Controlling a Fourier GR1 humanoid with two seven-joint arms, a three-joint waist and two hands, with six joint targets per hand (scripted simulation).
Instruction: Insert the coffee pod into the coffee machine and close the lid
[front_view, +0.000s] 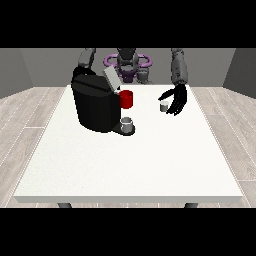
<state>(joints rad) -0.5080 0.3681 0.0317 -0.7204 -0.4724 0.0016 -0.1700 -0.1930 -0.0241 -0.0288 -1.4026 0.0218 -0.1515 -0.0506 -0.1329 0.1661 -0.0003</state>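
listing what sits before me, item by item.

item: white table (125, 170), broad bare surface on the side away from me; everything stands in the half nearest my body.

item: coffee machine (96, 104), black, at the view's left of centre. lid (111, 78) raised and tilted, so the top opening looks exposed. red part (126, 99) on its side facing the pod; small grey cup (127, 123) on its base.

item: coffee pod (163, 106), small, pale, upright on the table, well apart from the machine, toward the view's right.

item: my hand at the view's right (177, 100), just beside the pod on its outer side, fingers hanging downward and relaxed, nothing held; whether a fingertip touches the pod i cannot tell. this is the nearer hand by far.

item: my other hand, hidden behind the machine; state unknown.

judgement: pod lies inward of my palm, short axis vertical; a sideways close should take it. open table lies between pod and machine; the raised lid and red part are the edges to clear.
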